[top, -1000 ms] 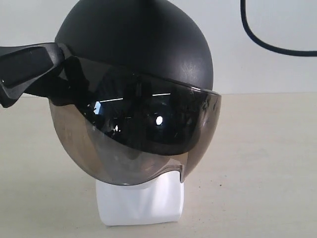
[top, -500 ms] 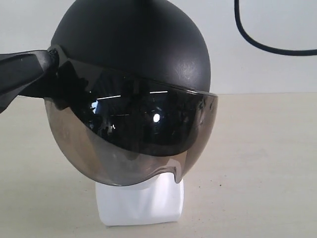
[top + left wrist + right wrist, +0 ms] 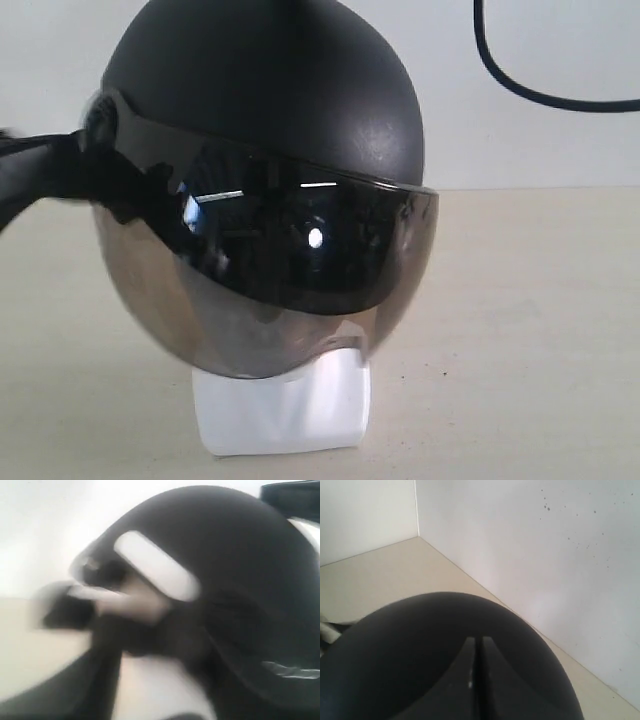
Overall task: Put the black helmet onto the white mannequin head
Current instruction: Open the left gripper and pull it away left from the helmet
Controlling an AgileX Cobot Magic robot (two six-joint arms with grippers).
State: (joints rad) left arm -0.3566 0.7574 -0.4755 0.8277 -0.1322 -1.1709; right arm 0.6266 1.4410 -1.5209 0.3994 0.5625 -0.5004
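The black helmet [image 3: 270, 90] sits over the white mannequin head, whose squarish base [image 3: 285, 410] shows below the smoky visor [image 3: 270, 270]. The face is hidden behind the visor. My left gripper [image 3: 40, 175] is a dark blur at the helmet's left side, by the visor pivot. The left wrist view is smeared; it shows the helmet shell [image 3: 225, 555] close up, and the jaws' state cannot be made out. My right gripper [image 3: 476, 642] is shut, its fingers pressed together with nothing between them, right over the helmet's crown [image 3: 395, 650].
A black cable [image 3: 520, 85] hangs against the white wall at the upper right. The beige table [image 3: 530, 330] stretches to the right of the head. In the right wrist view, a wall corner [image 3: 417, 510] stands behind the helmet.
The left gripper has slid leftward along the helmet's side and now shows blurred. The helmet has shifted slightly to the left on the head. The cable has moved a little.
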